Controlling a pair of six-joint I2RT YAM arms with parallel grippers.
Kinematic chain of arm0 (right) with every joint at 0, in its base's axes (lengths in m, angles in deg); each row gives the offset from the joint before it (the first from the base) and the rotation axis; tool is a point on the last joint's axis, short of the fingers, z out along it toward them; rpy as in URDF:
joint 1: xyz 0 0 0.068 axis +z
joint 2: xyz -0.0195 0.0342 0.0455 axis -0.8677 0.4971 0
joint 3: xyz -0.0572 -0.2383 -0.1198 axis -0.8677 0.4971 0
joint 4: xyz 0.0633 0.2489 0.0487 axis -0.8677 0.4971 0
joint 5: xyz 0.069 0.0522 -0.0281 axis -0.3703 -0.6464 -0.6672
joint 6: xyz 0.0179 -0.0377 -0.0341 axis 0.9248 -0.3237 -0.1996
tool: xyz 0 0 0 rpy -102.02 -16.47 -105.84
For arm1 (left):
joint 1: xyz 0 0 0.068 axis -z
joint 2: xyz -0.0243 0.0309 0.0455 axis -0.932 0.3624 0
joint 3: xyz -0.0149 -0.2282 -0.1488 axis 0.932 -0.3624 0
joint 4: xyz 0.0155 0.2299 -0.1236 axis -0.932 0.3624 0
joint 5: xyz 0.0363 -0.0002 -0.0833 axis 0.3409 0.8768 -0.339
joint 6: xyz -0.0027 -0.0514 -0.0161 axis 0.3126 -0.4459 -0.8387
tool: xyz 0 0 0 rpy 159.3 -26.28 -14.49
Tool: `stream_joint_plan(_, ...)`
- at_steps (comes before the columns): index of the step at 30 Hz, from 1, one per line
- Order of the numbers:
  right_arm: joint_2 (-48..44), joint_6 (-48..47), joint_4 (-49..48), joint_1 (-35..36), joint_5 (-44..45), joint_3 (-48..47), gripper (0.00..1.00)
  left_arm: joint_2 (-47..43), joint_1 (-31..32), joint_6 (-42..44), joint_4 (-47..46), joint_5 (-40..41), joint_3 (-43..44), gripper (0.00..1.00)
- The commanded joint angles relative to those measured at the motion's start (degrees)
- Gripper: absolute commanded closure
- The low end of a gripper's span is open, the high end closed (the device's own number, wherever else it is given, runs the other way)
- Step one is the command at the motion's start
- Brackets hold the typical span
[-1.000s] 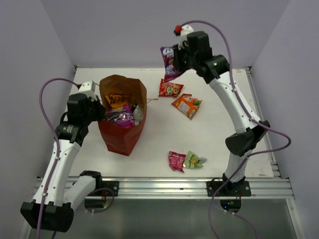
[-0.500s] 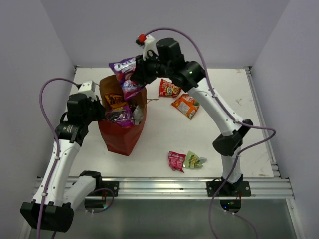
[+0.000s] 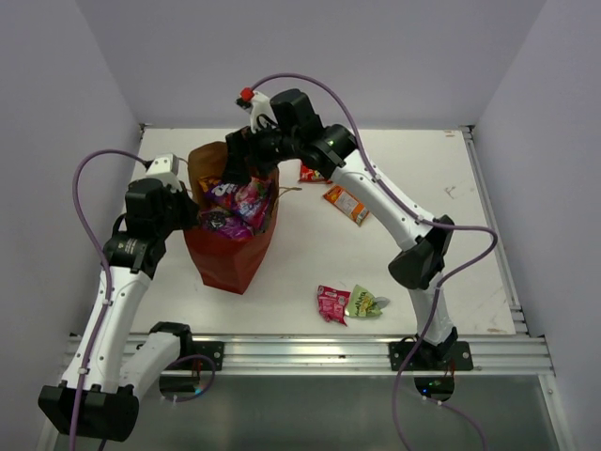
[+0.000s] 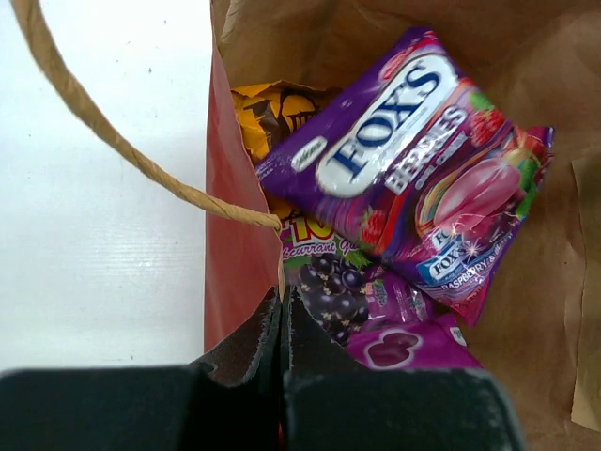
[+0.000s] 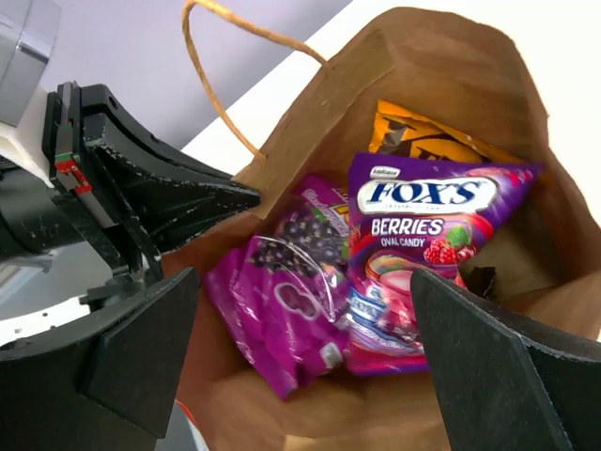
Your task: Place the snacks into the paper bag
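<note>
Paper bag point(image 3: 230, 254) upright on the bench point(image 3: 451, 235), mouth open directly under my right end effector point(image 5: 302, 282). Right end effector released: fingers spread wide over the opening, nothing between them.

Fox's Berries packet point(image 5: 423, 244) lies inside the bag below the right end effector, label up, on top of the other packets. Purple grape candy packet point(image 5: 291, 319) just beside it, on the side toward my left end effector point(image 4: 280, 310). Orange-and-brown chip bag point(image 5: 423, 132) tucked beyond the Fox's packet, against the far wall.

Left end effector clenched on the bag's red side wall at the rim. Twine handle point(image 4: 113, 150) loops out past its fingertips.

Out on the bench: red packet point(image 3: 310, 174), partly hidden by my right arm, and orange packet point(image 3: 346, 204), both to the right of the right end effector. Pink packet point(image 3: 331, 303) and green packet point(image 3: 366, 301) touch each other, well apart from both end effectors.
</note>
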Motion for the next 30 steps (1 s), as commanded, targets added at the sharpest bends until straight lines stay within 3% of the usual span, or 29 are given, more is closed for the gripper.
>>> stream_joint_plan(1, -3.4, -2.8, -1.3, 0.1, 1.9, -4.3, 0.01, -0.7, 0.6, 0.2, -1.2, -1.0, -1.2, 1.00)
stream_joint_plan(6, -7.6, -8.5, 4.8, -2.5, 15.5, -7.5, 0.01, -0.7, 0.6, 0.2, -1.3, -1.1, -1.0, 1.00)
stream_joint_plan(12, -16.9, -4.8, 2.3, -17.3, 23.0, 19.9, 0.01, -0.8, 0.7, 0.0, -1.5, -1.3, -1.2, 1.00)
stream_joint_plan(16, -12.2, -7.6, 3.4, -20.5, 29.2, 26.8, 0.01, -0.4, 0.6, 0.4, -1.3, -1.1, -0.5, 1.00)
stream_joint_plan(24, -0.4, -7.6, 0.7, -24.0, 29.8, 26.8, 0.01, -0.4, 0.6, 0.5, -0.1, 0.3, 0.6, 1.00)
stream_joint_plan(30, 1.3, -8.1, -1.5, -24.9, 31.2, 32.7, 0.01, -0.7, 0.6, 0.5, 0.6, 1.0, 0.7, 1.00)
